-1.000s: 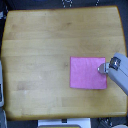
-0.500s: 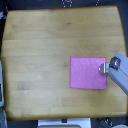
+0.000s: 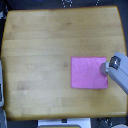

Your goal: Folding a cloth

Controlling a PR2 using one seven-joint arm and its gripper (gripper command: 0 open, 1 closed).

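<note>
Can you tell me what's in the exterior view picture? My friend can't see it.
A pink cloth lies flat on a wooden table, toward the view's right. The robot's grey claw is at the cloth's right edge.

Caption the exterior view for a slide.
PR2 gripper at the right edge of a flat pink cloth on a wooden table.

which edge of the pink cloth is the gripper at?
The edge toward the exterior view's right of the cloth. The gripper overlaps only that edge, near its middle; the other three edges lie bare on the wooden table.
</note>
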